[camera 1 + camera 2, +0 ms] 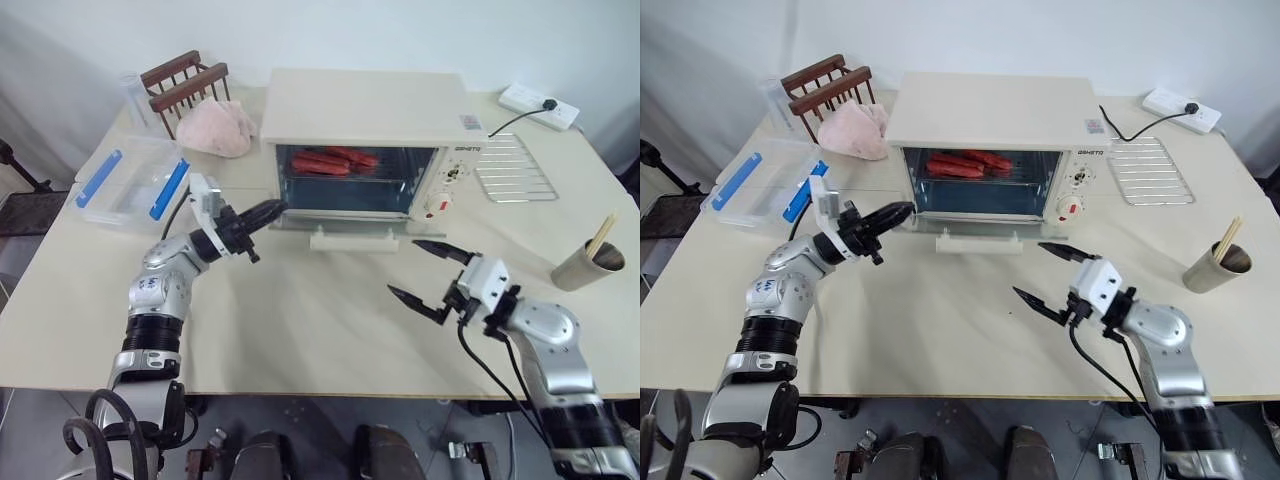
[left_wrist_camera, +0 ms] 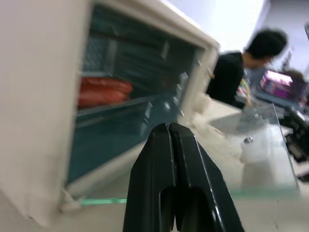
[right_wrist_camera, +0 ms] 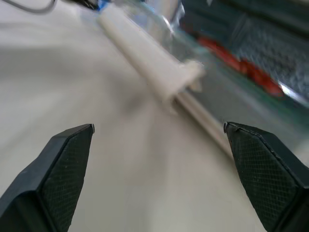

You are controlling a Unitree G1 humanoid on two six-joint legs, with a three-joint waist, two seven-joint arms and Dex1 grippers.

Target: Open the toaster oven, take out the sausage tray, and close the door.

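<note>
Boxy cream-white toaster oven [image 1: 370,120], glass door [image 1: 345,232] lowered, silver sausage tray [image 1: 330,165] inside beyond pinched-shut, empty left gripper [image 1: 272,209]; right gripper [image 1: 425,270] spread wide, empty; risk: closed fingers nudge tray deeper.

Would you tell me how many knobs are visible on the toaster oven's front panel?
2: an upper knob and a lower knob with a red dot, both on the toaster oven right of its opening.

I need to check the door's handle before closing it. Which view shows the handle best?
The right wrist view: the cream bar handle runs close across it, on the lowered glass door. Both eye views show the whole handle, smaller, in front of the toaster oven. In the left wrist view it is blurred.
</note>
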